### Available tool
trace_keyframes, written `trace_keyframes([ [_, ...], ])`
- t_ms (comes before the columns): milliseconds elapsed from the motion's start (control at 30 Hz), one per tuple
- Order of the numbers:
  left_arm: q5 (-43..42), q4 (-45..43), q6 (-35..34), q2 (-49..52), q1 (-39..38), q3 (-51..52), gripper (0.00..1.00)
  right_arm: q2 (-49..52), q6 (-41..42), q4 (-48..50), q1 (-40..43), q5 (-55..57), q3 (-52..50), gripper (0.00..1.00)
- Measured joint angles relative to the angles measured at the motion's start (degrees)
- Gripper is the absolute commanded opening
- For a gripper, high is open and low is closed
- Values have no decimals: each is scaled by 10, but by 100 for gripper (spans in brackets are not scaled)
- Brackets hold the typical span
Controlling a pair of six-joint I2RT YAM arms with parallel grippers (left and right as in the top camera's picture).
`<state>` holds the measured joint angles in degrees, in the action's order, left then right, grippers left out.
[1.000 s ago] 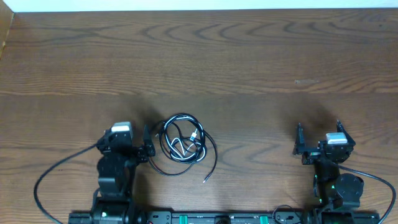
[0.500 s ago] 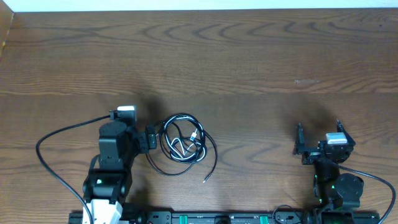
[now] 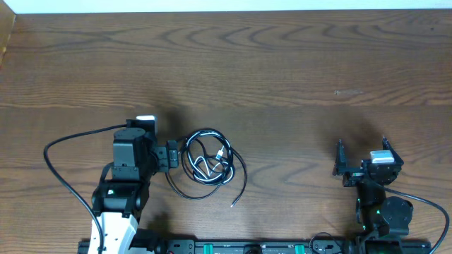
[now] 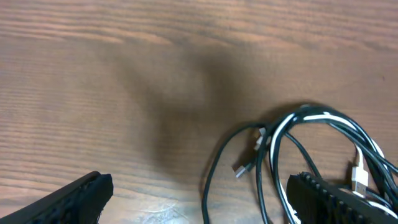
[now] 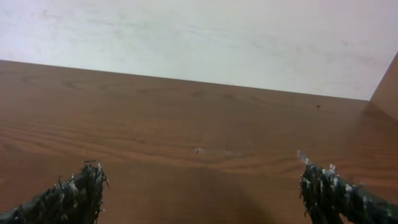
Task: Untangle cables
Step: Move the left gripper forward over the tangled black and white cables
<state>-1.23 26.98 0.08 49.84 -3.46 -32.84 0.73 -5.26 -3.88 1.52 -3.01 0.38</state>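
Observation:
The cables (image 3: 207, 159) lie tangled in a small coil of black cords and one white cord on the wooden table, with a loose black end trailing to the lower right. My left gripper (image 3: 171, 155) is open and empty, right at the coil's left edge. In the left wrist view the cables (image 4: 298, 155) lie ahead and to the right, one black strand running between the open fingers (image 4: 199, 199). My right gripper (image 3: 361, 161) is open and empty, far to the right of the coil. The right wrist view shows its open fingers (image 5: 202, 193) over bare wood.
The wooden table (image 3: 282, 70) stretches far behind the arms. A thick black robot cable (image 3: 63, 152) loops out left of the left arm. A pale wall (image 5: 186, 37) stands behind the table's far edge. The arm bases sit along the front edge.
My left arm has turned at the wrist, keeping its open gripper up against the left edge of the coil. The cables and the right arm have not moved.

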Motion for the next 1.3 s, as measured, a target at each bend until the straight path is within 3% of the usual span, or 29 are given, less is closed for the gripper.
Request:
trace_keyframes([
  [1300, -62, 72, 49, 116, 0, -76, 95, 0, 0, 0, 0, 0, 0, 99],
])
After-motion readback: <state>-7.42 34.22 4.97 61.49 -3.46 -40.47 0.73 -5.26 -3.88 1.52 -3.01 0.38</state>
